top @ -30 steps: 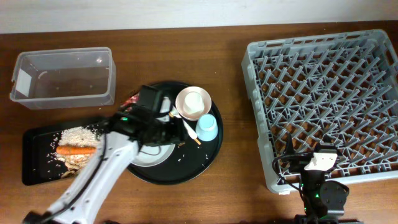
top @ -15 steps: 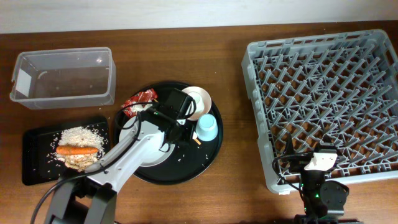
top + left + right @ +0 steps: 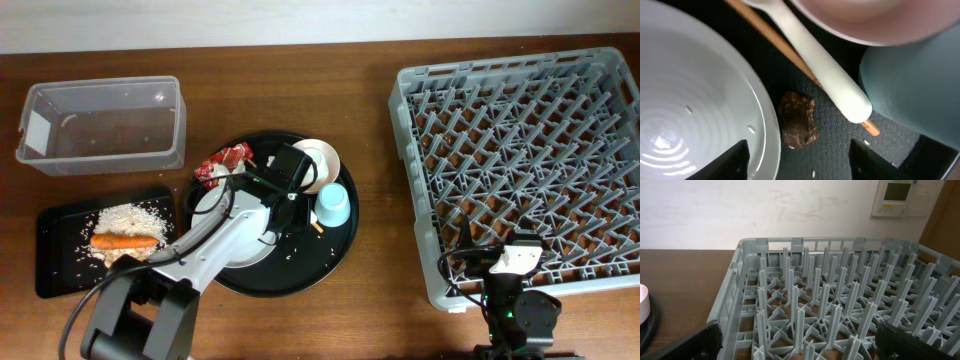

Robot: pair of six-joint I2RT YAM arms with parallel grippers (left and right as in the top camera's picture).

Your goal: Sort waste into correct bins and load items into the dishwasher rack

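Plain indoor room; wooden table (image 3: 370,90), white wall (image 3: 765,210), control panel (image 3: 896,196).

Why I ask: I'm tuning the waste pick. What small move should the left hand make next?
Probably lower straight down. The left hand is open, with the small dark lump lined up between its fingers on the round black tray, close beside the plate rim and the fork handle.
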